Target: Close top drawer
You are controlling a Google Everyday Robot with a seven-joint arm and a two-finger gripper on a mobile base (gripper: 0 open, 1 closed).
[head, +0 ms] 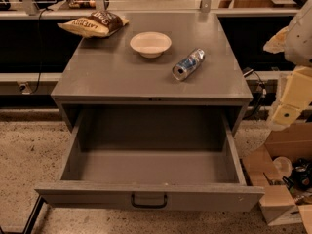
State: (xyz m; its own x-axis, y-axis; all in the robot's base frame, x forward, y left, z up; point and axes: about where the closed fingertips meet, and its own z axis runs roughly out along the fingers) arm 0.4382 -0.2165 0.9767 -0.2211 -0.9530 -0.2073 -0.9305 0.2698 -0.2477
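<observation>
top drawer (151, 169) pulled far out from cabinet (146, 79) front | gripper (287, 108) held off cabinet's right side, open and empty | risk: drawer may be skewed by off-centre push; can (188, 64) atop cabinet may be rolled

This looks like an office or lab workspace. A plain grey metal bench (112, 79) stands on a speckled hard floor (27, 145). Loose cables (257, 79) trail at mid right, and an open cardboard box (288, 143) of oddments sits lower right. The robot's gripper (285, 115) hangs at the right edge.
</observation>
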